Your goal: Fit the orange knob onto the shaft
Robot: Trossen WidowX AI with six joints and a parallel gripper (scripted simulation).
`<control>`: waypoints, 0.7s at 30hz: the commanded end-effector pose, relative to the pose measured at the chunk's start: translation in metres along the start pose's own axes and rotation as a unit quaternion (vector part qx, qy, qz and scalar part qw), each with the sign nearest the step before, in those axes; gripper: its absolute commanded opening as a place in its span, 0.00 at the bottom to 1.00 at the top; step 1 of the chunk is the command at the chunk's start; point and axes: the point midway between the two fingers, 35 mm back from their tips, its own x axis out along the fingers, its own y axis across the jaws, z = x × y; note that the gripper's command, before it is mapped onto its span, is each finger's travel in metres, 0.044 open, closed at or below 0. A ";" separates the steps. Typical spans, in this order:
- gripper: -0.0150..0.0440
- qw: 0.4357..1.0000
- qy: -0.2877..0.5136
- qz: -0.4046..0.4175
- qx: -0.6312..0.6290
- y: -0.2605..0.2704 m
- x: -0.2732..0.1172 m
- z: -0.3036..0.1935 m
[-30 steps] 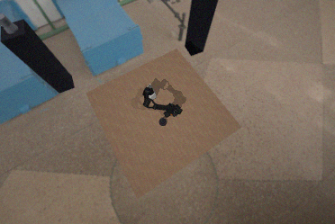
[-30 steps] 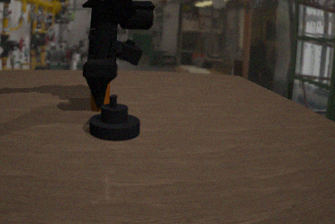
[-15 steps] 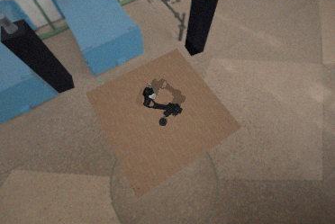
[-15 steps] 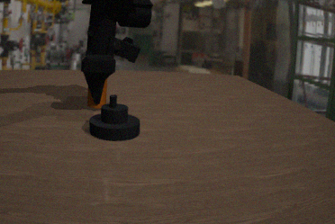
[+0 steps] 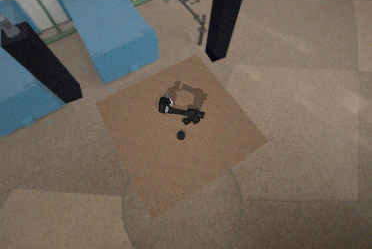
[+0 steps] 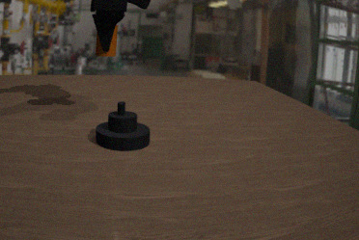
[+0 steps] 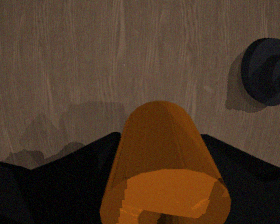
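Observation:
The orange knob [image 6: 113,42] [image 7: 158,145] is between the fingers of my gripper [image 6: 107,51] [image 7: 160,142], which is shut on it. Knob and gripper are raised well above the table. In the wrist view the near end of the knob faces the camera, with a dark opening partly cut off at the bottom edge. The round pedestal [image 5: 181,135] [image 6: 123,141] [image 7: 253,70] stands on the table, apart from the knob, at the right edge of the wrist view. Its dark shaft [image 6: 121,107] points straight up. The shaft's flat side cannot be seen.
The brown wooden table top [image 5: 165,174] [image 6: 217,177] [image 7: 91,60] carries the pedestal and the arm [image 5: 178,111]. The arm casts a shadow on the table behind the pedestal. Blue boxes and two black posts stand beyond the table's edges.

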 end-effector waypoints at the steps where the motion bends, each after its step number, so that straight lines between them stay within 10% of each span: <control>1: 0.25 1.000 -0.003 0.004 0.006 -0.001 -0.021 -0.002; 21: 0.25 1.000 -0.005 0.010 0.004 -0.043 -0.006 0.017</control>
